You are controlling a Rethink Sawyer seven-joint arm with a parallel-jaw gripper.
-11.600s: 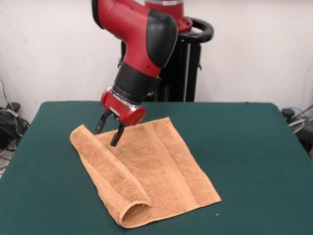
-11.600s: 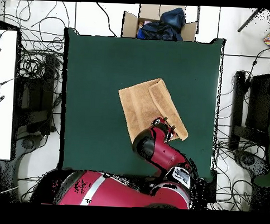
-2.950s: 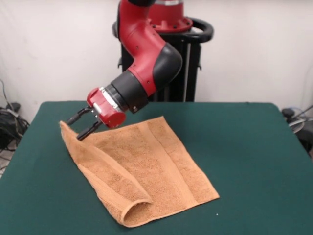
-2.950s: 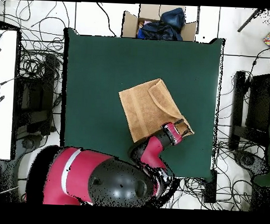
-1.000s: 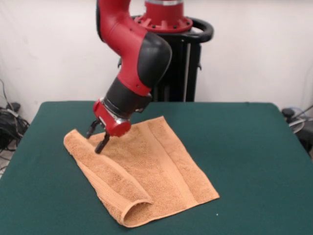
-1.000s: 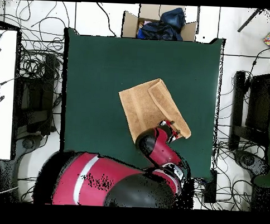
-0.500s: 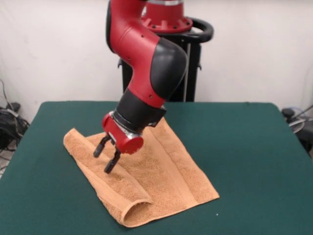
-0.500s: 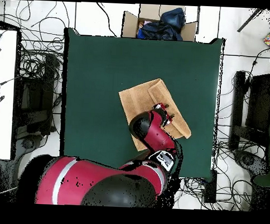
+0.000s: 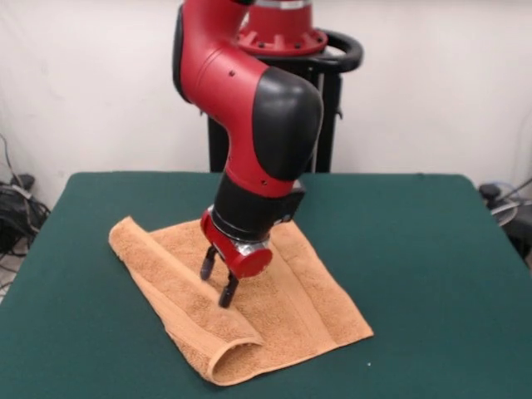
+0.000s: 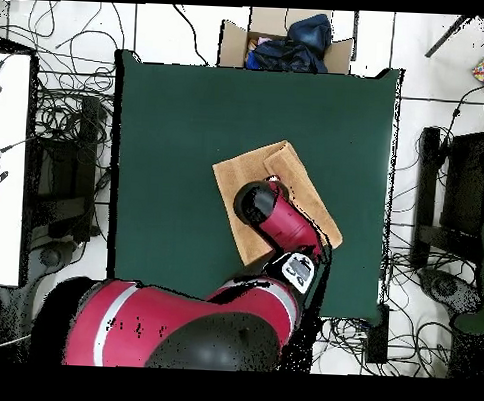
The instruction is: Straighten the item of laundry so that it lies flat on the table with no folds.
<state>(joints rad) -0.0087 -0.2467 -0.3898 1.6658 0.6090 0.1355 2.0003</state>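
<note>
The item of laundry (image 9: 291,299) is an orange-tan towel lying on the green table (image 9: 416,249), left of centre. Its left edge is folded over in a long flap (image 9: 179,303) that ends in a raised loop at the near corner (image 9: 229,362). My gripper (image 9: 215,287) hangs open over the towel's middle, just right of the flap, fingers pointing down and holding nothing. In the overhead view the towel (image 10: 232,183) shows on the table (image 10: 189,136), but the arm (image 10: 275,220) covers much of it and hides the gripper.
A cardboard box (image 10: 283,40) with dark cloth in it stands beyond one table edge. Cables (image 9: 12,208) lie on the floor beside the table. Bare green tabletop surrounds the towel, widest to the right in the front view.
The towel's far left corner now lies down. The open gripper has since moved right and nearer, from that corner to over the towel's middle.
</note>
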